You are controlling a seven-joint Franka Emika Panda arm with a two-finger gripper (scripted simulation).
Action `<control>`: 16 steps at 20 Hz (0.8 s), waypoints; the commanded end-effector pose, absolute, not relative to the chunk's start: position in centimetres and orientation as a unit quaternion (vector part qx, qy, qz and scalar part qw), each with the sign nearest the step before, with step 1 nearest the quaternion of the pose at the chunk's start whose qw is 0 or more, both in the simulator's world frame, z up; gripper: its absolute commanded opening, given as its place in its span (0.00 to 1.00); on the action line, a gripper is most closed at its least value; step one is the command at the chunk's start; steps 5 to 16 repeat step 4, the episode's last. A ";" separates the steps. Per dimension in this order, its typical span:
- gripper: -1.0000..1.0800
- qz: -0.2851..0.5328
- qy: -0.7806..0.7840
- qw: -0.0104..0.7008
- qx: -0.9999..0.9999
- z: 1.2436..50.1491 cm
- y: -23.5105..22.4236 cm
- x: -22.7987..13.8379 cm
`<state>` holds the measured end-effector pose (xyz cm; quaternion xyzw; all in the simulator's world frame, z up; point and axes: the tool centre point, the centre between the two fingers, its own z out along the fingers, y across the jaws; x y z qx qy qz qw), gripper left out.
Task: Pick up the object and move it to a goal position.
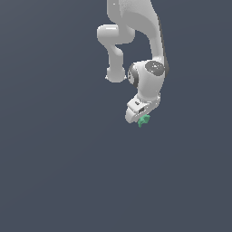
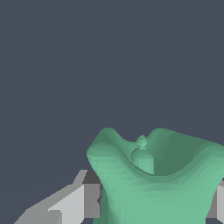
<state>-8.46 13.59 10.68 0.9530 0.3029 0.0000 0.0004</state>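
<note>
The object (image 1: 143,120) is a small teal-green star-shaped piece, seen just under the white arm's hand in the exterior view. My gripper (image 1: 140,118) is shut on it, with the piece sticking out past the fingers. In the wrist view the object (image 2: 157,179) fills the lower right, with a small knob at its centre. The grey fingers (image 2: 83,201) press against its sides. The piece is very close to the wrist camera. The exterior view does not show whether it touches the floor.
The white Panda arm (image 1: 145,77) reaches in from the top of the exterior view. A plain dark grey-blue floor (image 1: 59,172) fills the rest of both views. No goal marker shows.
</note>
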 end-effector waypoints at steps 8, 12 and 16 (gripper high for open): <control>0.00 0.000 0.302 0.000 0.953 10.9 14.4 -8.8; 0.00 0.000 0.302 0.000 0.953 10.9 14.4 -8.8; 0.00 0.000 0.302 0.000 0.953 10.9 14.4 -8.8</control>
